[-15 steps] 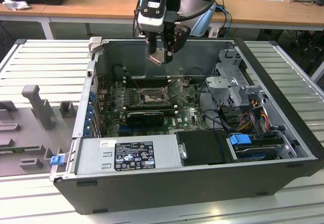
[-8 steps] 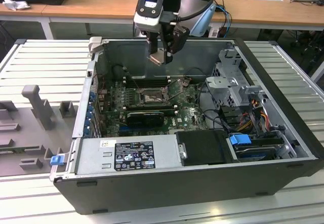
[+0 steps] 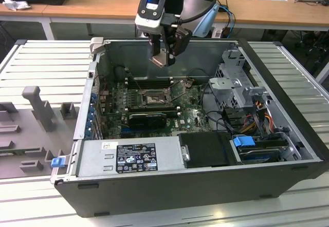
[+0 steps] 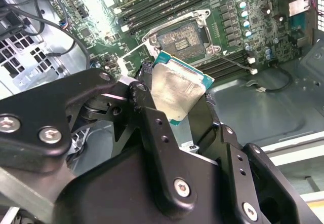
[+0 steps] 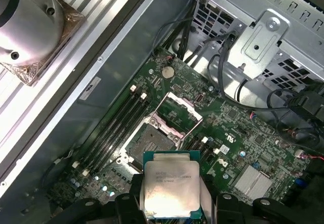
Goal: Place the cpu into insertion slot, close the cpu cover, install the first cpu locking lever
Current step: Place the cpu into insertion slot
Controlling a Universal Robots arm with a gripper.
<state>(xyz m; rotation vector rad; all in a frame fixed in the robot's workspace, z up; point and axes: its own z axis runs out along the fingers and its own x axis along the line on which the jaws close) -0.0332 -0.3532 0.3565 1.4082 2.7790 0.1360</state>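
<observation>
My gripper (image 3: 163, 58) hangs above the open computer case, shut on the cpu (image 3: 159, 60), a small square chip with a pale silver top. In both wrist views the cpu (image 4: 177, 89) (image 5: 169, 188) sits clamped between the black fingers (image 4: 152, 117), tilted and well above the motherboard. The insertion slot (image 5: 149, 142) (image 4: 181, 37) (image 3: 153, 98) lies bare below it, with nothing in it. The cpu cover (image 5: 178, 113) stands swung open at the slot's edge. Thin locking levers (image 3: 180, 89) stick up beside the slot.
Empty memory slots run along both sides of the slot. A black expansion card (image 3: 147, 117) lies in front of it, with the power supply (image 3: 131, 157) at the case's near wall. A drive cage (image 3: 236, 83) and cables fill the exterior view's right. Grey fixtures (image 3: 36, 109) stand outside the case.
</observation>
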